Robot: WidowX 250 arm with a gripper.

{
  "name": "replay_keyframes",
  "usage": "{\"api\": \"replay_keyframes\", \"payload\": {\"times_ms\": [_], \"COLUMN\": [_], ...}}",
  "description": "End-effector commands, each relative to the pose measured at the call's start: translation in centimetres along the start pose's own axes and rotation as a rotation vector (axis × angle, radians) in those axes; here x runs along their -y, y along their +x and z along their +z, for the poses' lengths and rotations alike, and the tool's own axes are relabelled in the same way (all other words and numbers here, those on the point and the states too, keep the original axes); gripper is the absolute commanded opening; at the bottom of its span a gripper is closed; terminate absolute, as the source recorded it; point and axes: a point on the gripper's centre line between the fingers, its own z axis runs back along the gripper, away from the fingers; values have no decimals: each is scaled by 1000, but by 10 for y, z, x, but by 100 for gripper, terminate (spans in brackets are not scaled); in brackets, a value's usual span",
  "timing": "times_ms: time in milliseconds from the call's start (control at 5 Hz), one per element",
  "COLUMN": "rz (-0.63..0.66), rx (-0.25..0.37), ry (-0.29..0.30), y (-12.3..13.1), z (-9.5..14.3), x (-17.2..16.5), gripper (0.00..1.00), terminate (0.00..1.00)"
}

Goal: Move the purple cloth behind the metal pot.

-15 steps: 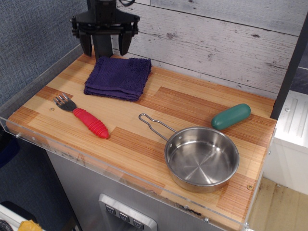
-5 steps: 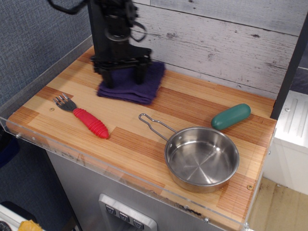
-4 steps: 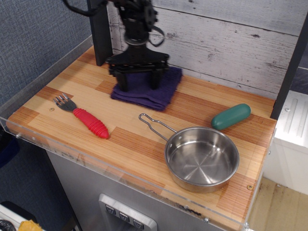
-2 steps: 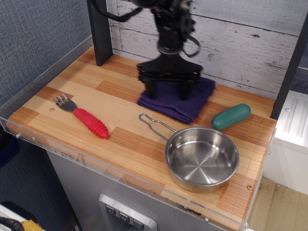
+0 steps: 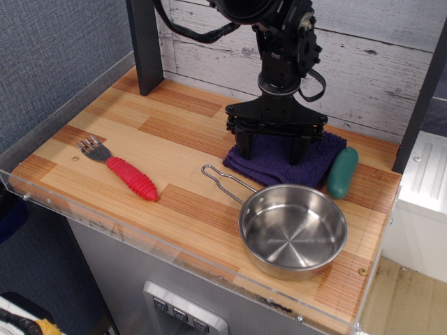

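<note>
The purple cloth (image 5: 283,165) lies on the wooden table just behind the metal pot (image 5: 293,230), its front edge near the pot's rim and wire handle (image 5: 223,180). My gripper (image 5: 272,148) stands straight down on the cloth. Its two black fingers (image 5: 244,144) are planted in the cloth some way apart, with cloth between them, but they don't grip it. The arm hides the back of the cloth.
A green oblong object (image 5: 342,173) lies against the cloth's right edge, near the table's right side. A fork with a red handle (image 5: 131,179) lies at the front left. A dark post (image 5: 143,42) stands at the back left by the plank wall.
My gripper has dragged the cloth from the back left corner rightward to behind the pot. The cloth has pushed the green object, which now points more front to back.
</note>
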Motion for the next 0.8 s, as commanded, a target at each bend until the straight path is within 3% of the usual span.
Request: {"api": "replay_keyframes", "payload": {"times_ms": [0,600], "rz": [35,92], "rx": [71,180], "ry": [-22,-75], "y": [8,30], "z": [35,97], "x": [-5,-9], "gripper": [100,100], "terminate": [0,0]}}
